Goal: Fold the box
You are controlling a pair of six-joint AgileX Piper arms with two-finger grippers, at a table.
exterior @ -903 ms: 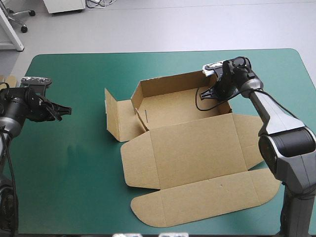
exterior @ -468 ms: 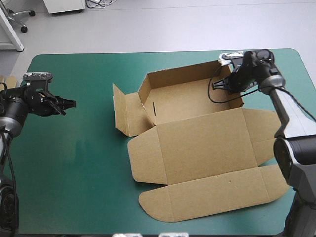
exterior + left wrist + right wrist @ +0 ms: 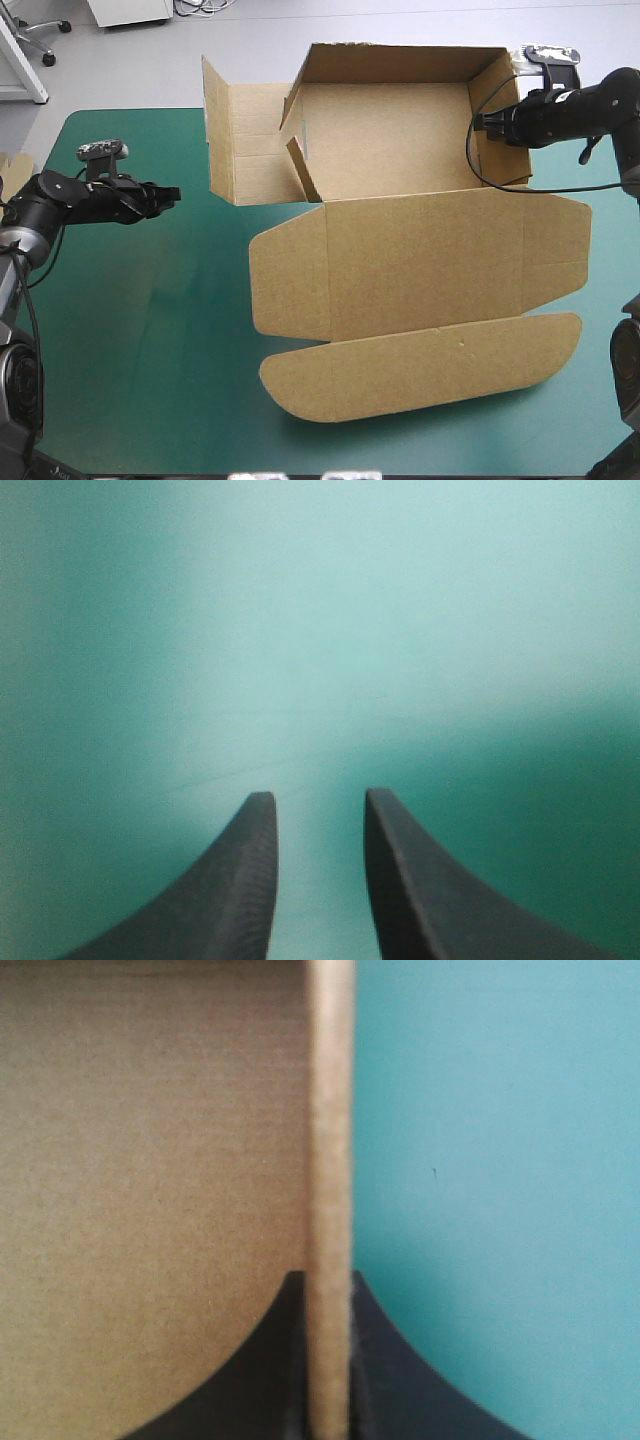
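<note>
The brown box (image 3: 400, 150) is raised and tilted, its tray open toward the high view, with back and side walls standing. Its left side flap (image 3: 235, 140) stands out loose. The lid (image 3: 420, 260) and front flap (image 3: 420, 365) hang down over the teal-green cover (image 3: 150, 330). My right gripper (image 3: 490, 122) is shut on the box's right wall; in the right wrist view the wall's edge (image 3: 330, 1110) runs up between the fingers of that gripper (image 3: 328, 1282). My left gripper (image 3: 165, 195) hovers left of the box, apart from it. In its own view this gripper (image 3: 318, 805) is open over bare cover (image 3: 320, 630).
An edge of more brown board (image 3: 15, 165) shows at the table's left edge. Bare teal-green cover lies between my left gripper and the box, and along the front left.
My right gripper has lifted the box by its right wall, up and to the right; the box now stands tilted and higher. My left gripper has moved right, toward the box.
</note>
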